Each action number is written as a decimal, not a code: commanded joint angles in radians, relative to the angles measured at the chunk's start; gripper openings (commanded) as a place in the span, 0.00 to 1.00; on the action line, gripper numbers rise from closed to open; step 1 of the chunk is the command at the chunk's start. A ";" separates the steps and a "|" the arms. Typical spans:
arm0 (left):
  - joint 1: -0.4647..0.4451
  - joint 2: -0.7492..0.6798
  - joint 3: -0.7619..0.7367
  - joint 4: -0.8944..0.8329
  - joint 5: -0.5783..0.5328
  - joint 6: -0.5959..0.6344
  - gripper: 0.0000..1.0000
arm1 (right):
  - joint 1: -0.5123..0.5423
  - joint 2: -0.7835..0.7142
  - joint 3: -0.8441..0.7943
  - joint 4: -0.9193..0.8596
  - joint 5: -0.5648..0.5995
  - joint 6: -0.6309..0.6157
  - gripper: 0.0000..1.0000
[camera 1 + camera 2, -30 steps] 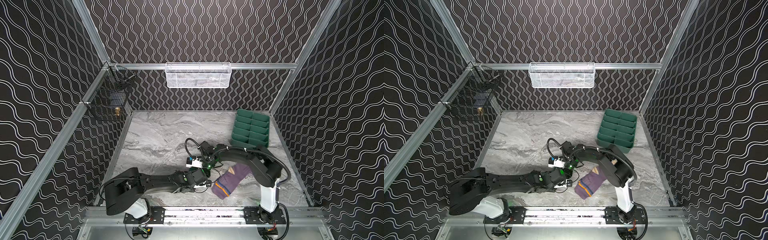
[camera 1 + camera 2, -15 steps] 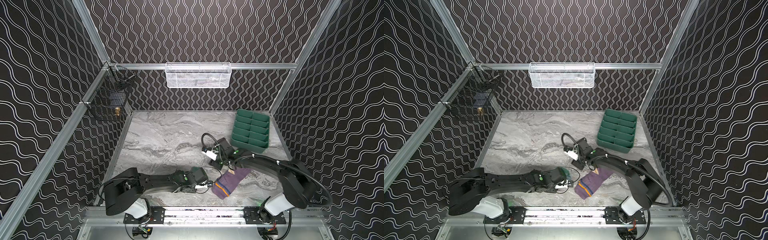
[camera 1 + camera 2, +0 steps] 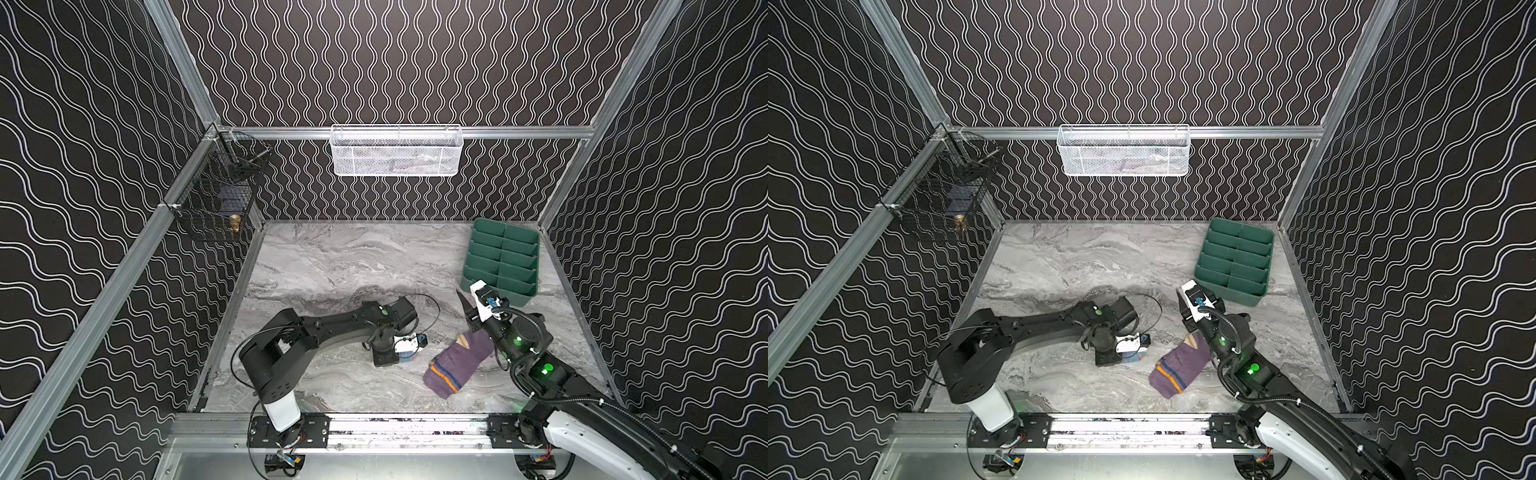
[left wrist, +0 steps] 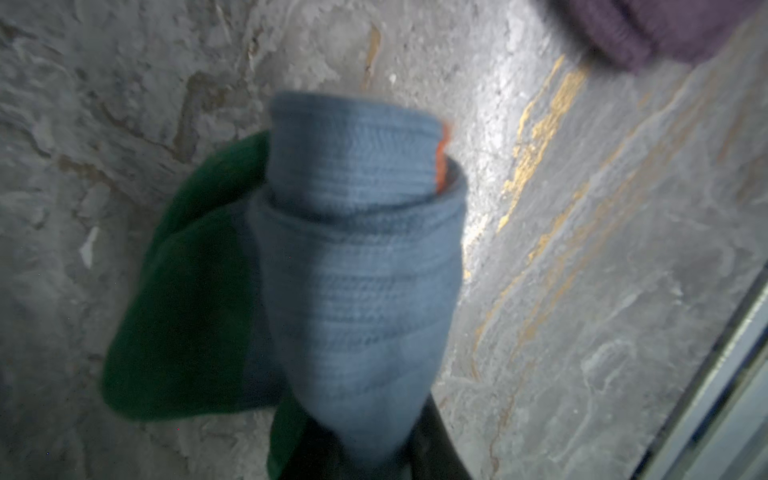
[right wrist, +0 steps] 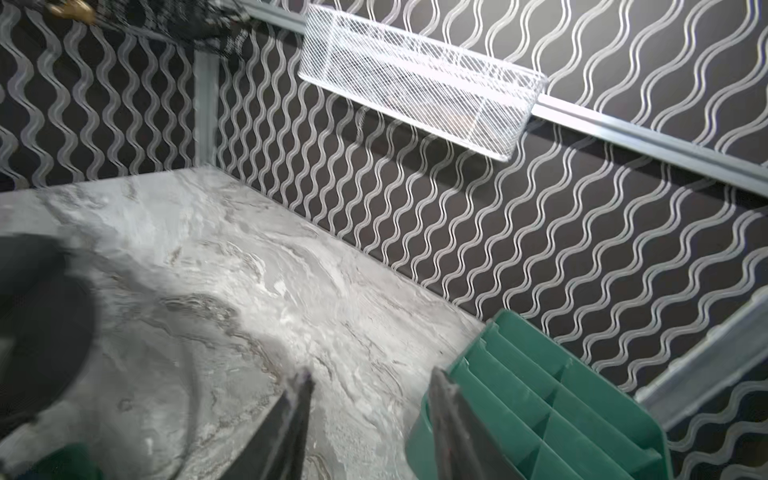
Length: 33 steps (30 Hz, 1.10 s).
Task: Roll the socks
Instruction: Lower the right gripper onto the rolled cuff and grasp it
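purple sock point(image 3: 457, 365) lies diagonal, striped end frontward; left tool point(image 3: 405, 356) clamps rolled blue sock point(image 4: 357, 270); right tool point(image 5: 372, 386) apart.

The light blue ribbed sock point(image 4: 353, 270) has a dark green toe and a sliver of orange. The purple ribbed sock point(image 3: 455, 365) has a tan patch and orange-and-navy stripes. The grey marbled desk point(image 3: 353, 257) has gold veins. The divided plastic tray point(image 3: 503, 262) is dark green. The black walls point(image 3: 395, 62) carry white wavy lines.
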State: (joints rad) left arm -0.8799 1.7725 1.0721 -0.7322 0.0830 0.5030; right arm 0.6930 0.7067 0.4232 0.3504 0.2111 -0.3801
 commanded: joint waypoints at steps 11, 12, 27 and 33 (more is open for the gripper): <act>0.103 0.149 0.061 -0.102 0.014 0.030 0.00 | 0.576 0.303 0.003 -0.242 0.217 -0.443 0.51; 0.102 0.153 0.061 -0.102 0.016 0.031 0.00 | 0.592 0.343 0.003 -0.240 0.224 -0.448 0.52; 0.103 0.182 0.054 -0.089 0.032 0.029 0.00 | 0.494 0.835 0.033 0.199 0.149 -0.594 0.55; 0.103 0.200 0.069 -0.090 0.035 0.032 0.00 | 0.479 0.944 0.069 0.200 0.118 -0.651 0.54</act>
State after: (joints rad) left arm -0.7723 1.8870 1.1786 -0.8486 0.2840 0.5255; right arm 1.1736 1.6154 0.4850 0.5217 0.3706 -0.9821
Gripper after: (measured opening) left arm 0.178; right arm 0.536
